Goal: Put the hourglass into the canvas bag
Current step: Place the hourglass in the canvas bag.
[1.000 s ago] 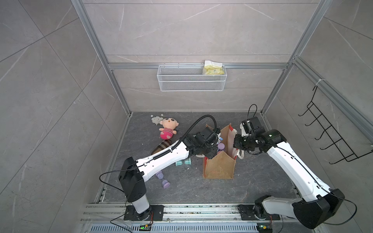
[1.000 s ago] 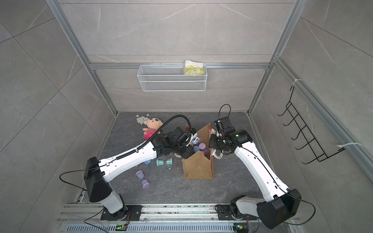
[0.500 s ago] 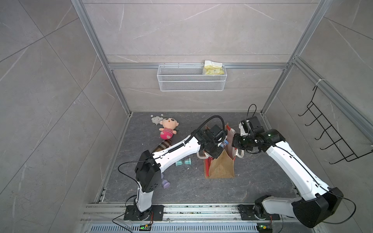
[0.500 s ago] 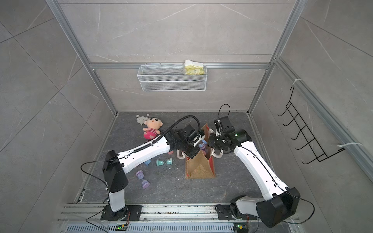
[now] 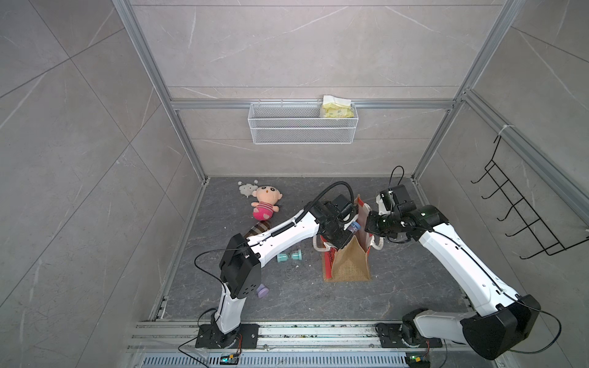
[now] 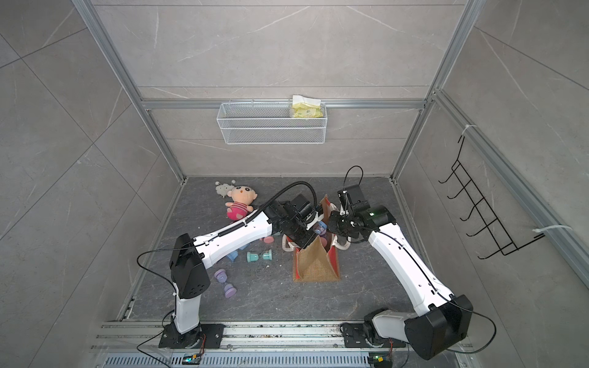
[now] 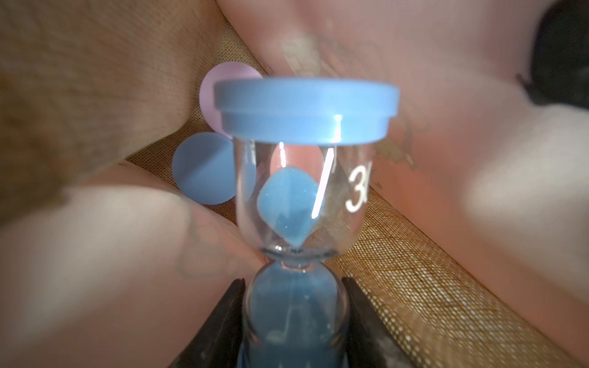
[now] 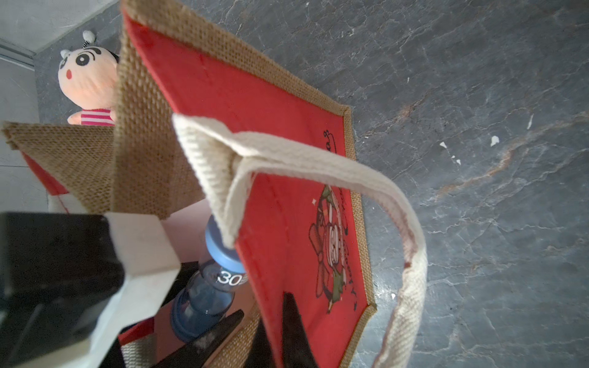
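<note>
While the left hand (image 7: 294, 306) is clamped on the glass bulb of the blue-capped sand hourglass (image 7: 299, 191), that hourglass pokes cap-first into the open top of the tall red-and-tan burlap canvas bag (image 5: 350, 266). The right hand (image 8: 261, 331) is pinched shut on the bag's red wall, holding it open. This looks like the drop-in step: next the left hand must open and let go.

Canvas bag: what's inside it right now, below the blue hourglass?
Inside the canvas bag, on its burlap bottom, a blue cap and a lilac cap show, likely other hourglasses. The blue hourglass, held just above, covers their bodies and part of the bottom.
</note>
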